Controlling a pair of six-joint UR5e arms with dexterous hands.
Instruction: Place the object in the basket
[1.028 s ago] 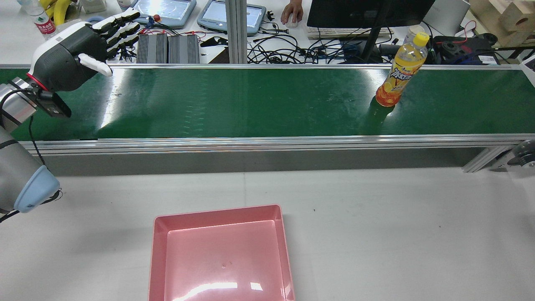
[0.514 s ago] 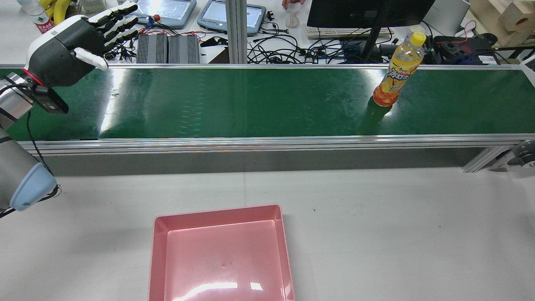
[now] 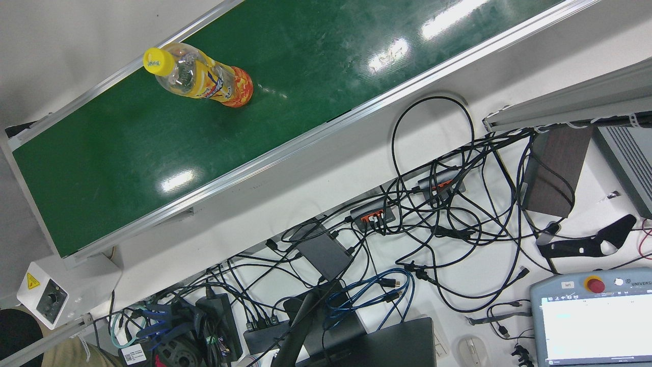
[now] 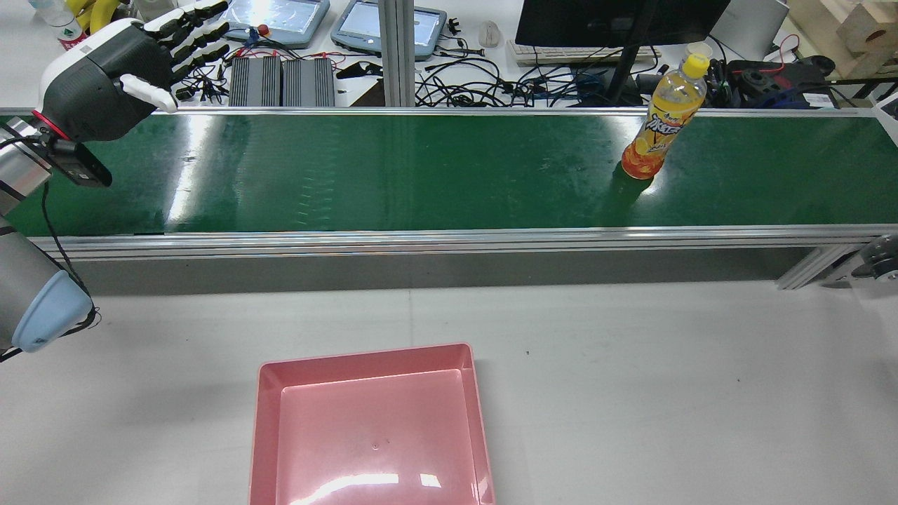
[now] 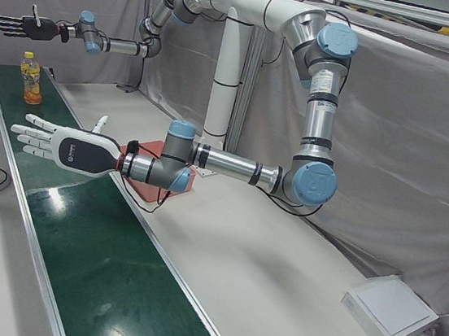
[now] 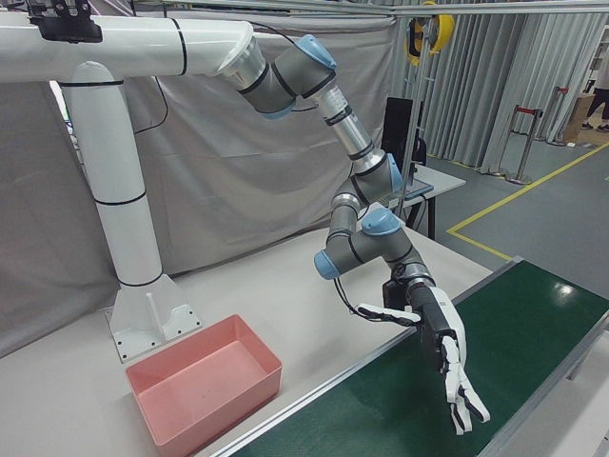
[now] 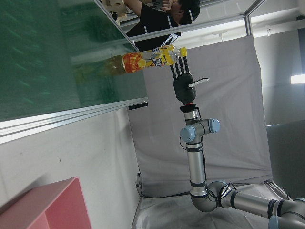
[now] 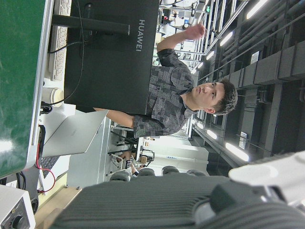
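Observation:
An orange-drink bottle (image 4: 663,119) with a yellow cap stands upright on the green conveyor belt (image 4: 421,168), toward its right end; from above the bottle (image 3: 204,76) shows alone on the belt. My left hand (image 4: 105,70) hovers open over the belt's left end, fingers spread, far from the bottle. The same left hand (image 5: 55,143) (image 6: 442,352) holds nothing. My right hand (image 5: 21,26) hangs open in the air beyond the bottle (image 5: 29,80), apart from it. The left hand view shows the bottle (image 7: 147,58) with the right hand (image 7: 183,83) behind it. The pink basket (image 4: 365,354) sits empty on the white table.
Beyond the belt lie tangled cables (image 4: 477,77), two tablets (image 4: 379,24) and a monitor (image 4: 617,21). A person (image 8: 181,100) stands past the belt's end. A control box (image 3: 48,298) sits at the belt's corner. A white box (image 5: 391,311) rests on the table.
The bottle has slid a little leftward along the belt. My left hand has risen. A person's hand left the mouse behind the belt.

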